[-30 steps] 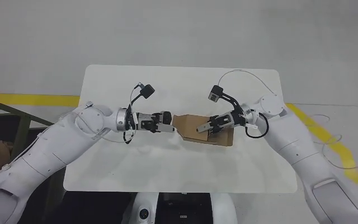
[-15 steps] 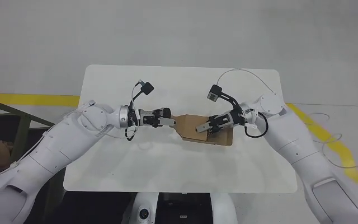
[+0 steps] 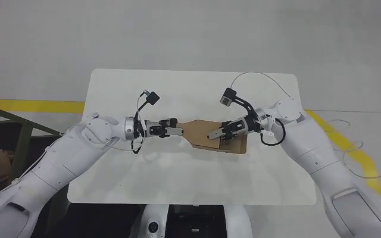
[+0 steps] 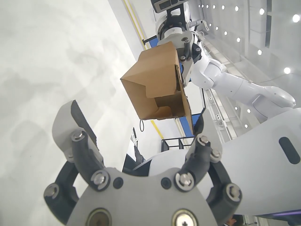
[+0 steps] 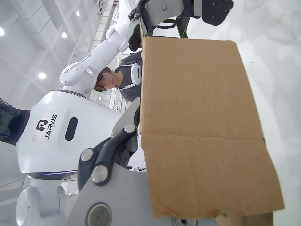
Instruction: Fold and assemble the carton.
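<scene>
A brown carton (image 3: 215, 134) is held above the white table (image 3: 149, 172), between the two arms. My right gripper (image 3: 218, 134) is shut on one side wall of it; in the right wrist view one finger (image 5: 130, 118) presses the cardboard (image 5: 200, 118) and the other is hidden behind it. In the left wrist view the carton (image 4: 152, 81) shows its open end with loose flaps. My left gripper (image 4: 138, 109) is open just before that end, and a long flap edge (image 4: 188, 114) reaches to one of its fingertips. In the top view the left gripper (image 3: 174, 127) sits at the carton's pointed end.
The table's front edge (image 3: 190, 204) and its far half (image 3: 190, 89) are bare. A thin white cable (image 3: 262, 77) loops over the table's far right part, behind the right arm.
The left gripper has shifted a little down and back along the carton's end. The carton's pointed end is about where it was. The right arm has barely moved.
</scene>
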`<state>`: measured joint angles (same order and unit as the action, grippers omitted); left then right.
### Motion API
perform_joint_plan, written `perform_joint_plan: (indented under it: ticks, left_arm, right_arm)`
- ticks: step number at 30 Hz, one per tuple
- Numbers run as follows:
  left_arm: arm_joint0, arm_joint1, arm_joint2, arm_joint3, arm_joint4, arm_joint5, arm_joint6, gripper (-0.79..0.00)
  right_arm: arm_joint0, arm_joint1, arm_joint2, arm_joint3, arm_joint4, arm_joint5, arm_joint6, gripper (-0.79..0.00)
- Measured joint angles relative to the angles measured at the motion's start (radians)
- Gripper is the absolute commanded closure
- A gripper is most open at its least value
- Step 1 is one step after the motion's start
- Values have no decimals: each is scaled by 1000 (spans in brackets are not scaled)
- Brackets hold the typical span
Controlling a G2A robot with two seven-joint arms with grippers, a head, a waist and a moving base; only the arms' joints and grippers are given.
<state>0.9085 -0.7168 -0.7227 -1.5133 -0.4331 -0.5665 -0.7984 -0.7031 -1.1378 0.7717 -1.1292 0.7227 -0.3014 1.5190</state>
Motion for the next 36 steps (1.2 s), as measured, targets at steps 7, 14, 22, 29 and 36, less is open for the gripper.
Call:
perform_joint_plan:
  ticks: [7, 14, 22, 29, 36]
  left_arm:
    - [33, 0, -39, 3, 26, 7, 19, -785]
    - [60, -4, -64, -4, 53, 20, 28, -785]
    - [67, -19, -73, -16, 66, 35, 10, -785]
    - [64, -37, -69, -12, 68, 38, -11, -785]
    - [67, -48, -89, 7, 75, 26, -9, -785]
  right_arm:
    - [-5, 1, 6, -13, -1, -2, -2, 0]
    - [-8, 0, 5, -22, -4, -3, -3, 0]
    - [-8, -1, 7, -29, -1, -5, -5, 0]
    - [-11, -2, 11, -30, 8, -7, -7, 0]
    - [-13, -2, 17, -30, 15, -5, -5, 0]
